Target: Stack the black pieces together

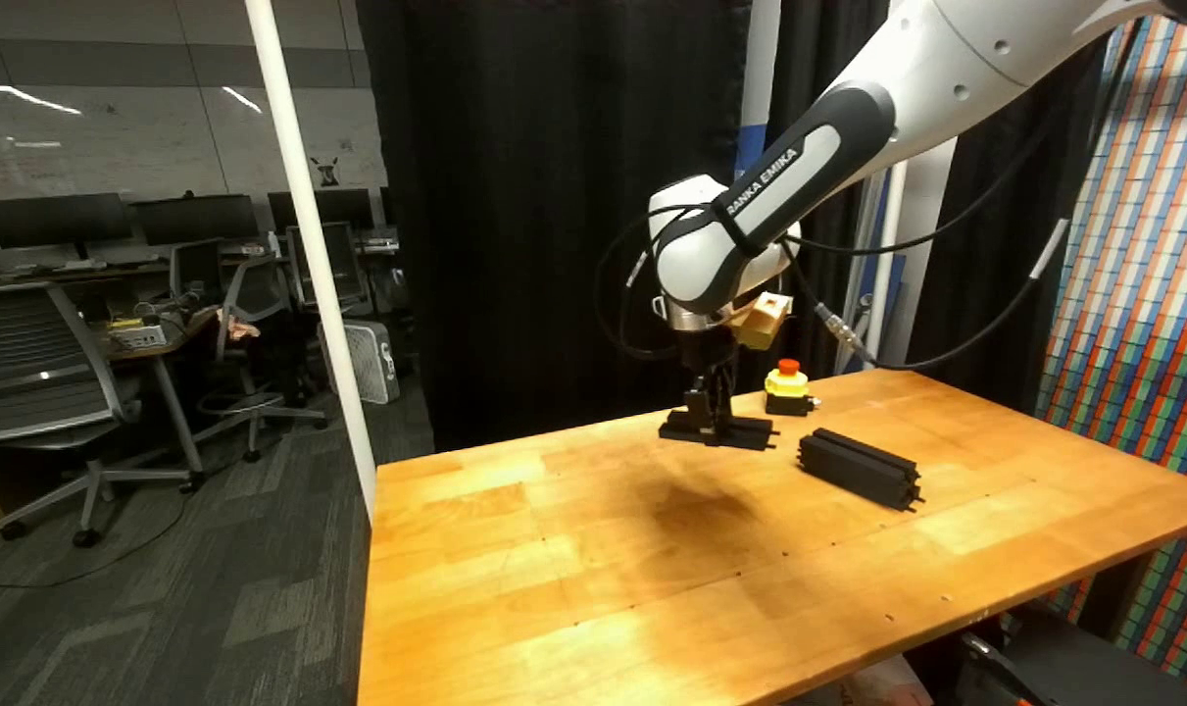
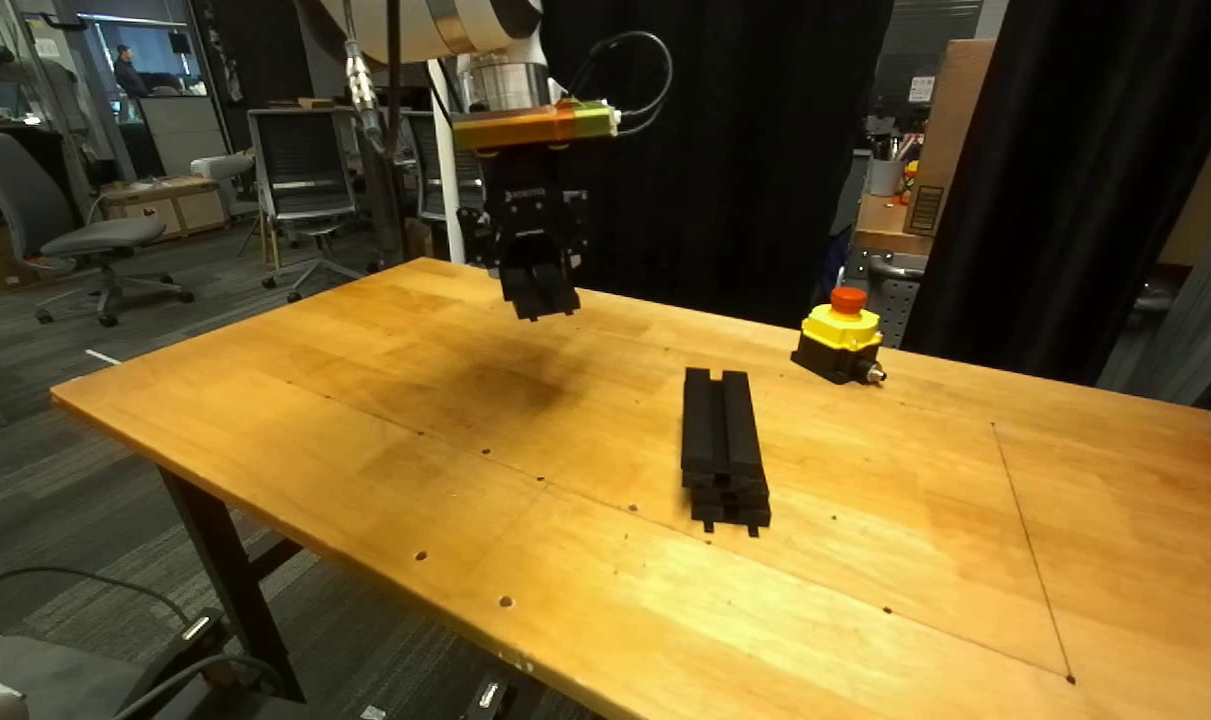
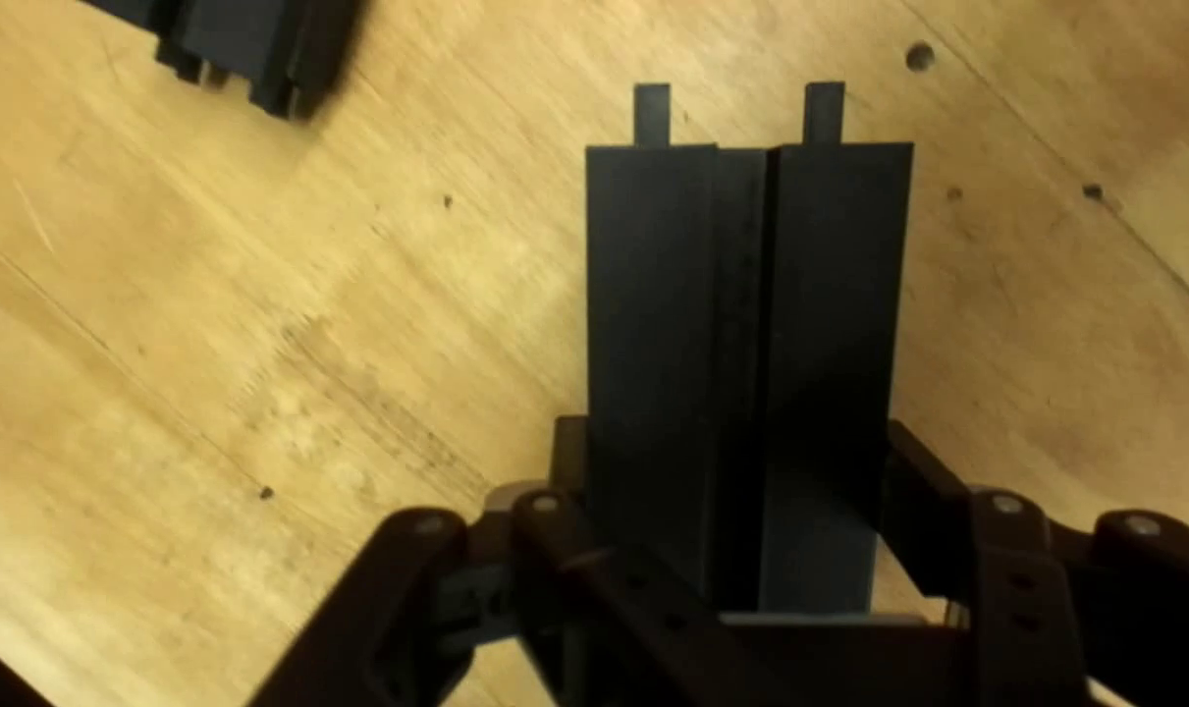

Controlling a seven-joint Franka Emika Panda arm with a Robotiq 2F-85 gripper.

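Black bar (image 3: 648,295) clamped in the gripper (image 3: 741,491), aloft over the surface (image 1: 515,608).
Gripped by both long sides, ends jutting free; it hangs between the short edge by the white pole (image 1: 309,226) and the stacked black bars (image 2: 703,430) (layers too dark to count). Stack well inside both long edges; red-topped yellow button (image 2: 841,330) near it, close to the long edge backed by a black curtain (image 1: 554,245). Office chairs (image 1: 29,358) stand on grey carpet (image 1: 260,534).
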